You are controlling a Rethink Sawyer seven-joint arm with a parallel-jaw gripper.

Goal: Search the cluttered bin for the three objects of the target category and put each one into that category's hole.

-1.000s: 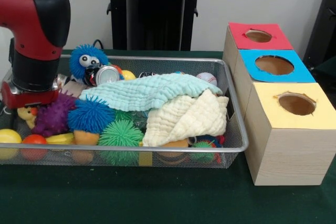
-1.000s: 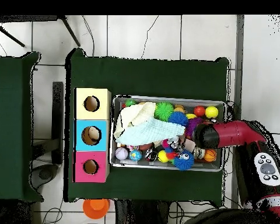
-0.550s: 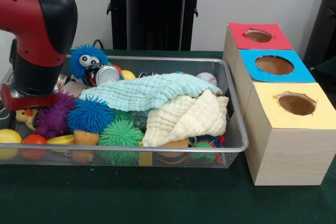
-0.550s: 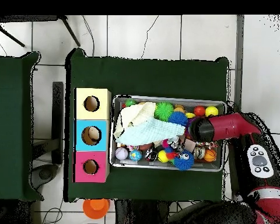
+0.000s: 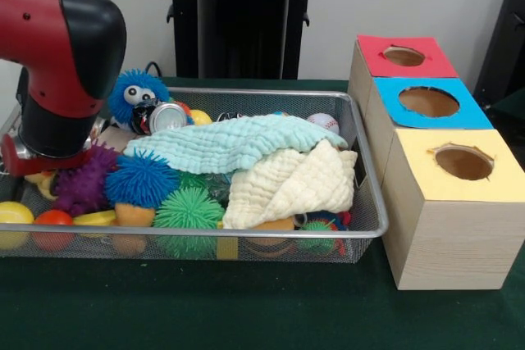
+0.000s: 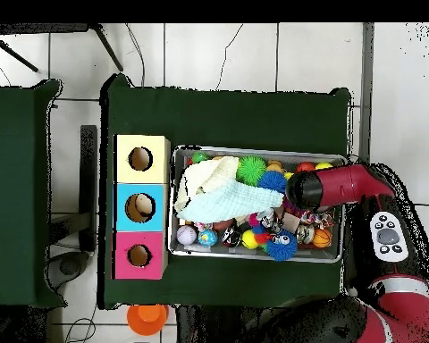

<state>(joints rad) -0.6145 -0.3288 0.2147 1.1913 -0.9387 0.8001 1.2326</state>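
The arm [image 5: 61,63] hides its claw, so I cannot tell its state; the spiky balls [image 5: 141,179] in the bin [image 5: 361,171] look light and soft, probably best pinched across the middle.

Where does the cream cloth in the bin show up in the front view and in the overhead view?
Front view: cream cloth lies at the bin's right end, near the front rim, partly under the light blue cloth.
Overhead view: cream cloth sits at the bin's left end, toward the top.
Shared landmark: the yellow-topped box, the box nearest this cloth in both views.
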